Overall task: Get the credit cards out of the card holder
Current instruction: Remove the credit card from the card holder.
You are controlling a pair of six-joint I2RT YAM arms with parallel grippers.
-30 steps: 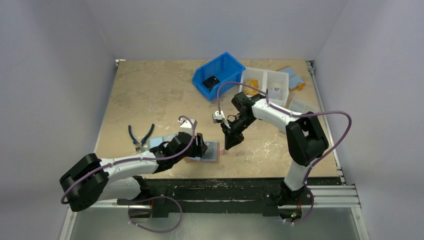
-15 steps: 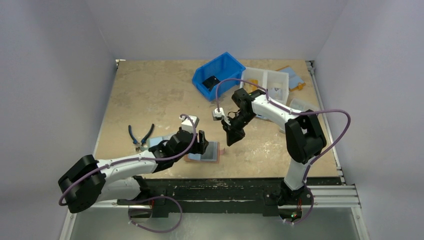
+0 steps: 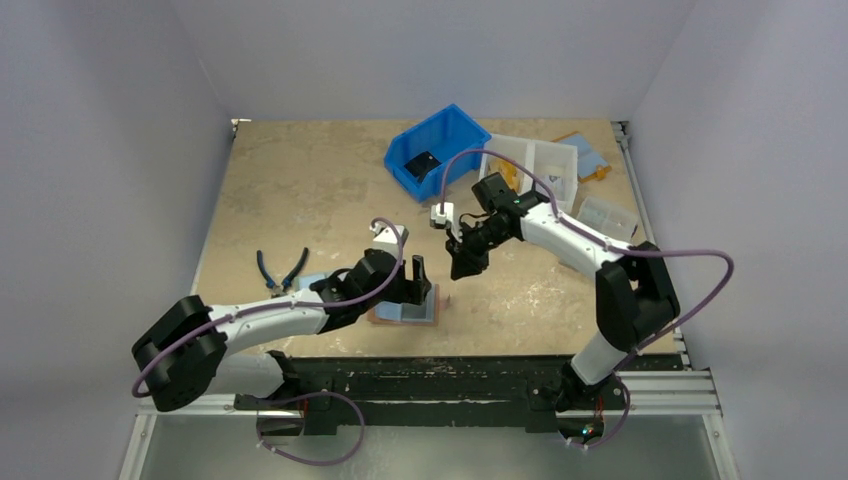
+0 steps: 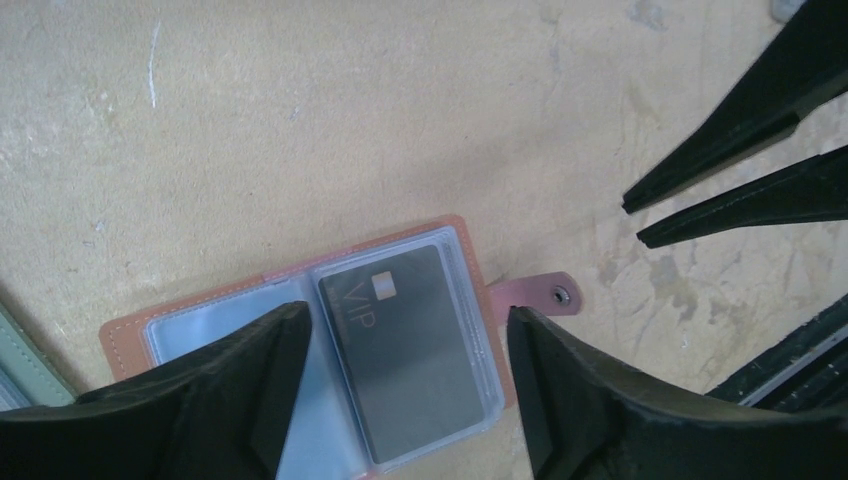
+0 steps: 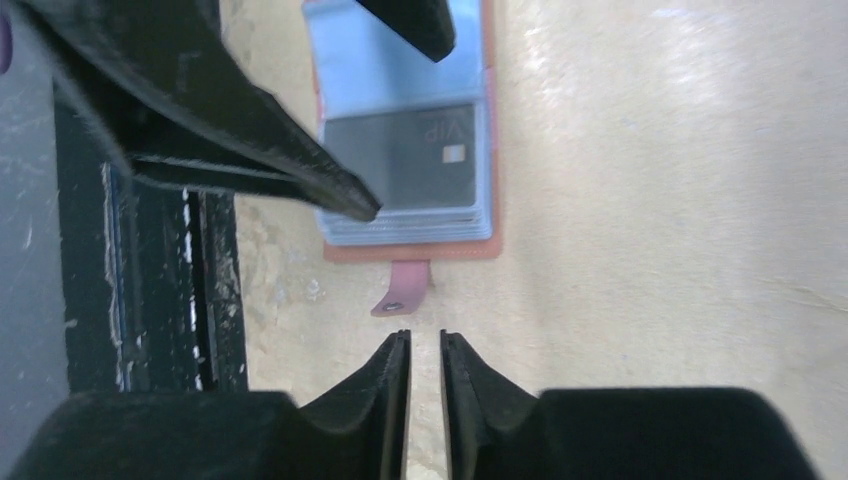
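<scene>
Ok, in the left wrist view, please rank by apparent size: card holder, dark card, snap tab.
1. Card holder, largest though partly hidden.
2. Dark card, lying inside it.
3. Snap tab, clearly smallest.

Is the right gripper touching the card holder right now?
Apart. In the left wrist view, table shows between the right gripper and the card holder, snap tab included.

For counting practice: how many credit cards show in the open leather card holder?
1: a dark grey VIP card in the half nearest the snap tab of the salmon-brown leather card holder. Others may be hidden.
</scene>
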